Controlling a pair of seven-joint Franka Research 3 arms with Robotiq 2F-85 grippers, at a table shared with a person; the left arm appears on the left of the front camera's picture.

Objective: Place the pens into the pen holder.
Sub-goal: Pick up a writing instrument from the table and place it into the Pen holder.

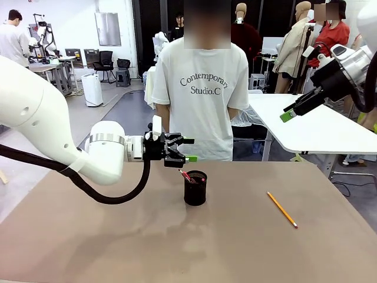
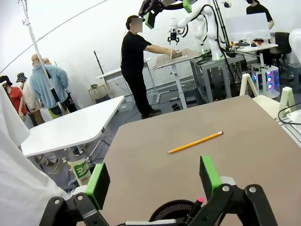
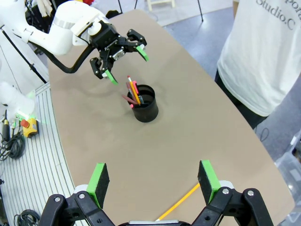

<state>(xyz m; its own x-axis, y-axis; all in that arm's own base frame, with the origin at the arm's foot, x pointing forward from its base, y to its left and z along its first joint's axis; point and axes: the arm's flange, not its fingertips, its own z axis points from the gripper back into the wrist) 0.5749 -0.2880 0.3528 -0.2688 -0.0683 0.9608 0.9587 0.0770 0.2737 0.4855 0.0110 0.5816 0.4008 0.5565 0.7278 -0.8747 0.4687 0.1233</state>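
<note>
**Operator:** What am I looking at, biggest things first?

**Describer:** You have a wide brown tabletop (image 1: 118, 236), mostly bare. A person (image 1: 203, 100) in a white T-shirt stands at its far edge. Your left arm (image 1: 53, 135) reaches in level from the left, and your right arm (image 1: 347, 71) is held high on the right. The left tool (image 1: 189, 150) hangs just above and beside the pen holder (image 1: 195, 188). Its green-padded fingers are spread wide with nothing between them, a spot that would suit dropping a pen in. The right tool (image 1: 288, 113) is also spread wide and empty. Its wrist view looks down on the tabletop from well above.

**Operator:** And the task's things, and the room around them?

**Describer:** The black mesh pen holder stands upright near the middle of the tabletop, in front of the person. Several pens (image 3: 133, 92) lean inside it, their ends poking past the rim. One yellow pencil (image 1: 281, 209) lies flat on your right side, well apart from the holder, so I judge the task nearly done. The pencil sits well in from every edge with bare tabletop all round it, so your right tool has a clear way down. It is thin and lies flat, so I expect the fingers must close low against the surface. When you carry it over, mind the left tool beside the rim. The holder's right side is open.
</note>
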